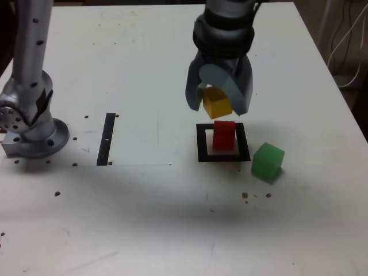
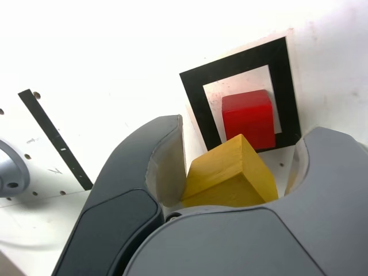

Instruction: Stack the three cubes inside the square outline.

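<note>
With the yellow cube [image 1: 217, 103] tilted in my partly open gripper [image 1: 218, 107], a crooked release risked toppling it off the red cube [image 1: 224, 135].

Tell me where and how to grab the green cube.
Probably grip the green cube by two opposite upright sides, coming from above. It sits turned beside the black square, so twist the jaws to match its faces; flat sides should suit them.
</note>
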You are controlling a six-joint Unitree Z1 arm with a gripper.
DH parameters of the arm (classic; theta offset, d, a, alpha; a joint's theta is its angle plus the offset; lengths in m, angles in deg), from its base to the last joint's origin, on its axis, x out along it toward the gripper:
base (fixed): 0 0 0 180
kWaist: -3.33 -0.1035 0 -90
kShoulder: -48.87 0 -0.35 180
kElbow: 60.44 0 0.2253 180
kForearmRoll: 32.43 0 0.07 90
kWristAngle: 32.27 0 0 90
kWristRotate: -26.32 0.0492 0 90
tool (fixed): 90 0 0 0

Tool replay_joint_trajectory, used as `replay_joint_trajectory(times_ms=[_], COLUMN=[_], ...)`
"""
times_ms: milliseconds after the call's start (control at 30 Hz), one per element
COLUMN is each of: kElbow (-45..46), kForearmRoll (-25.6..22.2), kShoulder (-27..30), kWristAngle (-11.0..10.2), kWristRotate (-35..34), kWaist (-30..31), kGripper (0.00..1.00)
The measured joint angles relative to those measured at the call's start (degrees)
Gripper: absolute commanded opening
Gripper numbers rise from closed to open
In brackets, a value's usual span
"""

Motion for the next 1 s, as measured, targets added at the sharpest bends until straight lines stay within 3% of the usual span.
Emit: replay_joint_trajectory(times_ms=[433,1000], kElbow=[-0.8,-0.8], kForearmRoll=[1.4,1.9], kShoulder=[-4.1,-5.1], kWristAngle=[0.6,0.6], kWristRotate=[0.4,0.9], kWaist=[0.0,0.0], kGripper=[0.22,0.36])
